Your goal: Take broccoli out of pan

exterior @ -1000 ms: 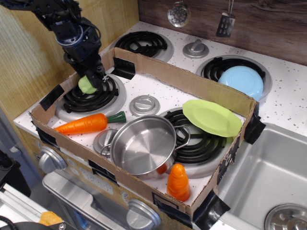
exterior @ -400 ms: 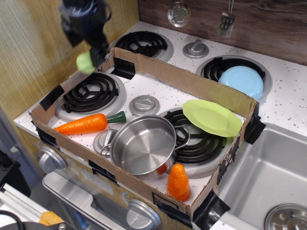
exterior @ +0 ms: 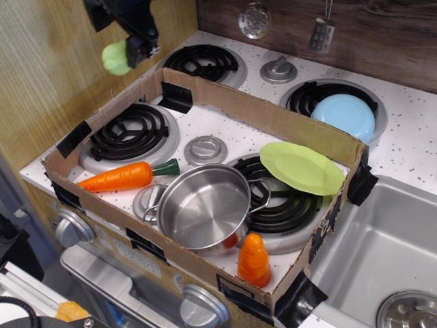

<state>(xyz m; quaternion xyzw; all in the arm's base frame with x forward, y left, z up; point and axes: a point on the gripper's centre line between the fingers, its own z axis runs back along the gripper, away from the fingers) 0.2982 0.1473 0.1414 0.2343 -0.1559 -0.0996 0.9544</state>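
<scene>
The broccoli (exterior: 115, 58) is a small pale-green lump held in the air at the upper left, above the back-left corner of the cardboard box. My gripper (exterior: 131, 51) is shut on it, coming down from the top edge of the frame. The pan (exterior: 203, 207) is a shiny steel pot with looped handles. It stands empty near the front of the box, well below and to the right of the gripper.
A cardboard box wall (exterior: 266, 116) rings the stove top. Inside lie a carrot (exterior: 123, 177), a lime-green plate (exterior: 300, 168), an orange cone-shaped toy (exterior: 253, 260) and a grey knob (exterior: 205, 148). A blue plate (exterior: 343, 115) sits on the back right burner. A sink (exterior: 382, 260) is at the right.
My gripper has risen from the left burner with the broccoli, going up and slightly left. The pan and the other things have not moved.
</scene>
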